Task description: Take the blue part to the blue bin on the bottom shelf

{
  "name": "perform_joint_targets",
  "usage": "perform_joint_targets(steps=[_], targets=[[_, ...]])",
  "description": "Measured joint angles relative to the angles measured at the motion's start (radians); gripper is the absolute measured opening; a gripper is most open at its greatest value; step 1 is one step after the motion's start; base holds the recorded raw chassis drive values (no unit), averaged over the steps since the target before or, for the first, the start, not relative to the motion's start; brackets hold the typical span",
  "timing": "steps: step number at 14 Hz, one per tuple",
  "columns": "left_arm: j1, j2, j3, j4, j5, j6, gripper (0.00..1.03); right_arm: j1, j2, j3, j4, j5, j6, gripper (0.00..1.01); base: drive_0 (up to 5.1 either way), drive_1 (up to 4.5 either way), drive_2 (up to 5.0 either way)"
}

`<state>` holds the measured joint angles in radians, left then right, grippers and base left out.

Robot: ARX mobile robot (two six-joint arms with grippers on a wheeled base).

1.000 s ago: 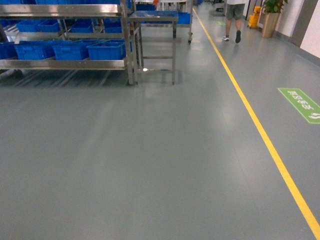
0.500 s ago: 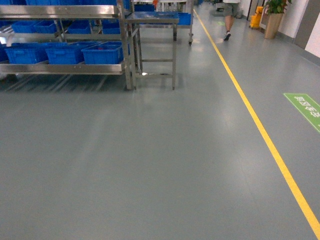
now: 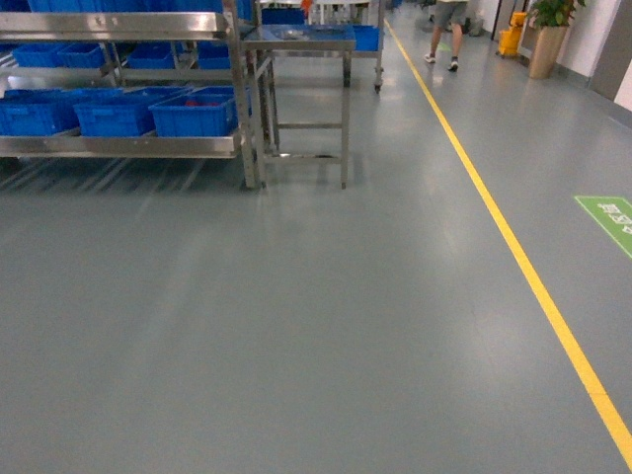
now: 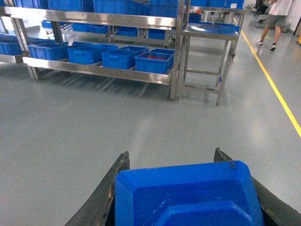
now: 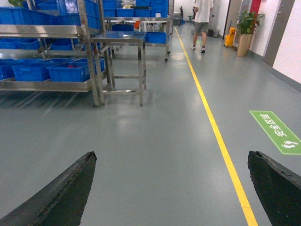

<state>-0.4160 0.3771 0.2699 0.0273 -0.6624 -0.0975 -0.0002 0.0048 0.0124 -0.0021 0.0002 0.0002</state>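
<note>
A row of blue bins [image 3: 118, 111] sits on the bottom shelf [image 3: 118, 146] of a shiny metal rack in the upper left of the head view. The bin nearest the rack's right post [image 4: 154, 61] has something red inside it, seen in the left wrist view. The stuff in the other bins is too far off to tell. More blue bins sit on the higher shelves at the top of the frame. A small metal table [image 3: 301, 44] stands just beside the rack, on its right. A yellow line [image 3: 513, 247] runs across the gray floor [image 3: 296, 326] from the top middle down to the lower right. A green sign [image 3: 612, 222] is stuck on the floor at the right edge. A person [image 3: 444, 30] walks far away at the top. At the bottom of the left wrist view, the left gripper [image 4: 188, 188] squeezes the blue part [image 4: 188, 195] between its two black fingers [image 4: 101, 197], low over the floor and well apart from the rack. At the bottom corners of the right wrist view, the right gripper [image 5: 174, 188] has its fingers spread wide with nothing between them, pointing down the hall.
</note>
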Motion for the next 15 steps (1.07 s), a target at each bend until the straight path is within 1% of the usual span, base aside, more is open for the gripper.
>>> perform_joint_targets(steps=[15], targets=[[0.000, -0.003, -0.001, -0.001, -0.001, 0.000, 0.44, 0.000, 0.000, 0.000, -0.002, 0.000, 0.000, 0.98, 0.0, 4.33, -4.3]])
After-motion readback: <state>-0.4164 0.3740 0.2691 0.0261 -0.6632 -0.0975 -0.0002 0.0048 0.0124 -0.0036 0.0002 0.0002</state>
